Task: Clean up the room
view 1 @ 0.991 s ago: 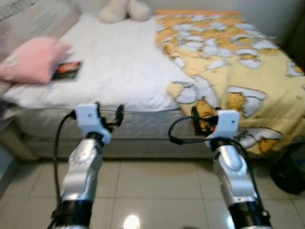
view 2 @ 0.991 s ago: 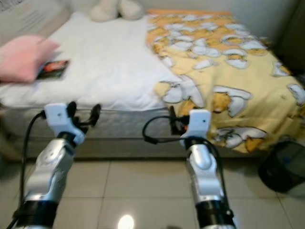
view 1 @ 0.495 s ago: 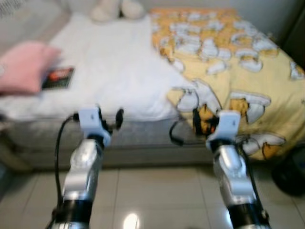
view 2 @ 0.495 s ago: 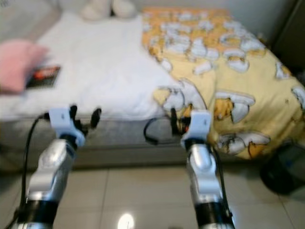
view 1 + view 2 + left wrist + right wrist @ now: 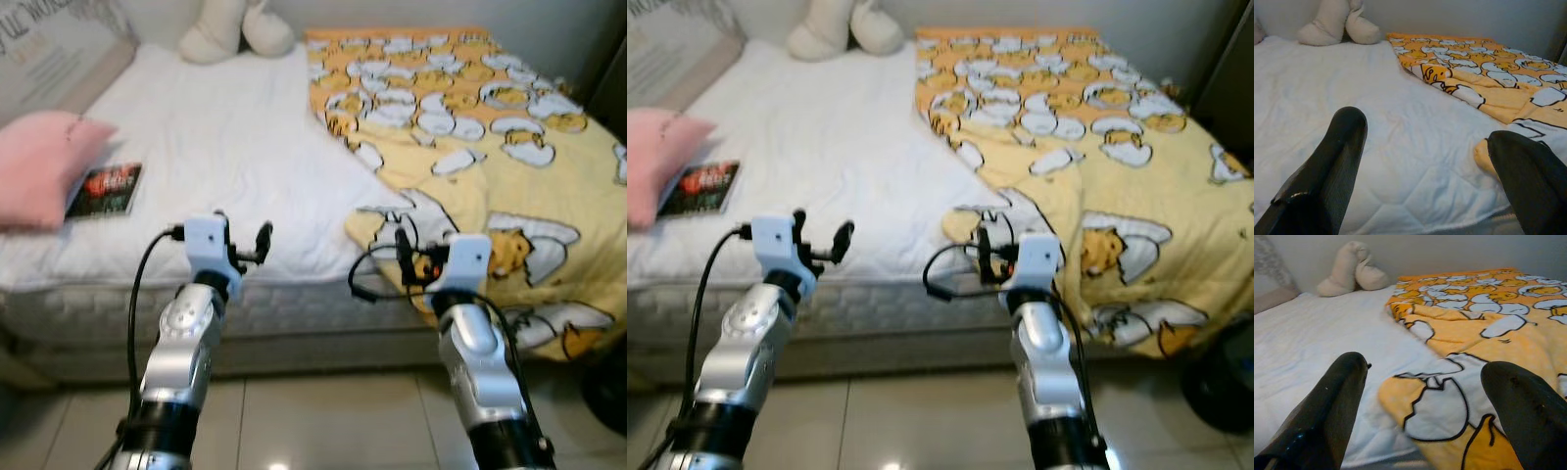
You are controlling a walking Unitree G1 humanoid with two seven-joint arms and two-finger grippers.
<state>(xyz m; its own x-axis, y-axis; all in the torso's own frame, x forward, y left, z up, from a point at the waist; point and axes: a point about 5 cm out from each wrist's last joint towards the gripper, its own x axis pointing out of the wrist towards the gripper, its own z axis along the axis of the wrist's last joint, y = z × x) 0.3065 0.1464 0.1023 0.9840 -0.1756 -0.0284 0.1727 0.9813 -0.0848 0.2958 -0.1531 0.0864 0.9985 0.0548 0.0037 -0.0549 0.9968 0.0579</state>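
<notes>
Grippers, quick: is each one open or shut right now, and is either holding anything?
Left gripper: open, holding nothing, raised at the bed edge.
Right gripper: open, holding nothing, at the yellow blanket corner.

Bed (image 5: 245, 147) and what lies on it

Blanket (image 5: 470, 127) over the bed's right half — pillow (image 5: 44, 162) at its left edge, book (image 5: 106, 189) just right of that pillow; plush toy (image 5: 235, 27) at the bed's far end, left of the blanket.
</notes>
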